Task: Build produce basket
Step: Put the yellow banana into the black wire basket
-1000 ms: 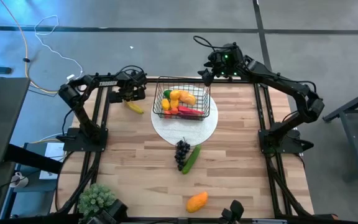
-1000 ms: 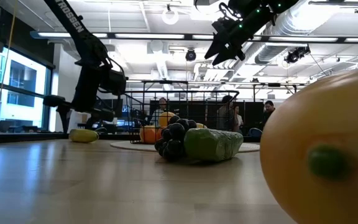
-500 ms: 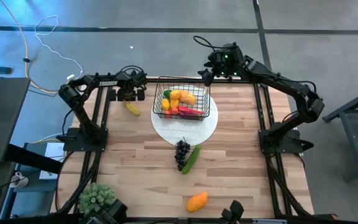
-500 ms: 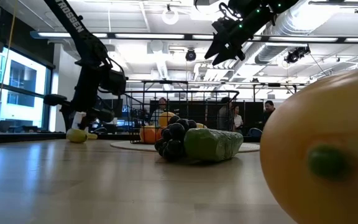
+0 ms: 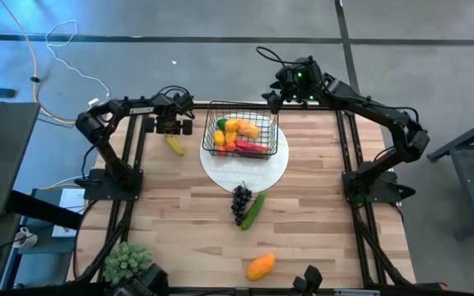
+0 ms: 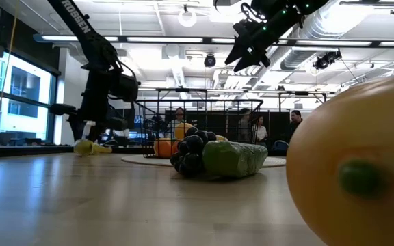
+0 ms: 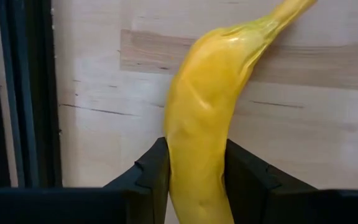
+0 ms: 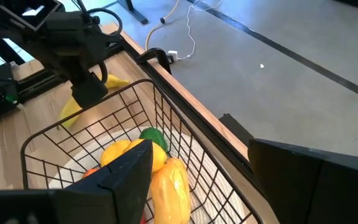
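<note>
The black wire basket stands on a round white plate and holds several toy fruits. A yellow banana lies on the table left of it. My left gripper is down at the banana's far end, shut on it. My right gripper is open and empty, high above the basket's far right corner. Dark grapes and a green cucumber lie on the table near the plate's near edge. An orange mango lies by the near edge. My left gripper pinches the banana's thick part between its two fingers, which lie across it. The fingers come from above, pointing down. The banana reaches away from the fingers along the table, stem end free, and rests low on the tabletop.
A green potted plant stands at the near left corner. Bare wood lies between the banana and the near edge. In the low view, people sit in the room behind the table.
The banana has turned a little on the table: its near end has swung toward the left edge, while its far end has stayed at my left gripper. My right arm has kept still.
</note>
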